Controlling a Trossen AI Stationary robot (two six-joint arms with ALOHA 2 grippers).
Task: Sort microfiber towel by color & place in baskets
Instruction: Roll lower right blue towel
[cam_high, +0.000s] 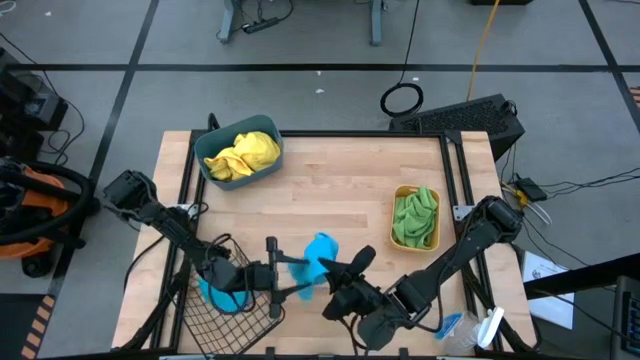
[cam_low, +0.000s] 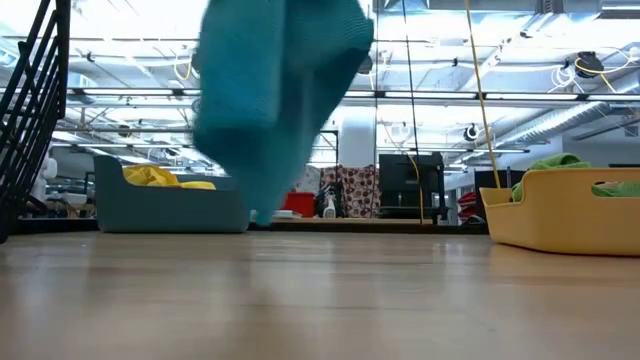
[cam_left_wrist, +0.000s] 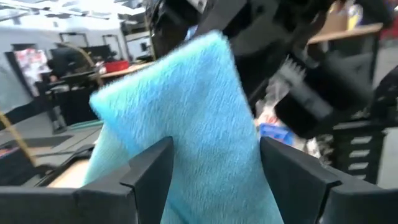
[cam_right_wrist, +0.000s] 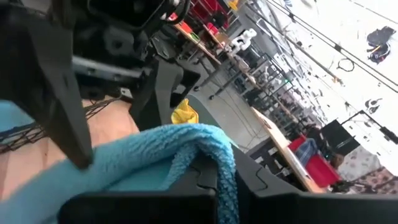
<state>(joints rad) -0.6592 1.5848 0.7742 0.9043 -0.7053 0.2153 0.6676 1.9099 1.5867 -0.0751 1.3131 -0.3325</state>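
The limp, light blue towel (cam_high: 320, 255) is held aloft by the clamped right gripper (cam_high: 335, 283), flanked by the parted left fingers (cam_left_wrist: 149, 168), and is best pinched mid-fold.

Towel (cam_high: 320, 258) between both hands above table (cam_high: 340, 190), mesh basket (cam_high: 222, 300) left of it

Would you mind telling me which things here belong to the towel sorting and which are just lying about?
Part of the job:
blue towel held between both grippers
blue towel in wire basket
yellow towels in teal bin
green towels in yellow tub

Lying about:
clear bottle at the table's corner
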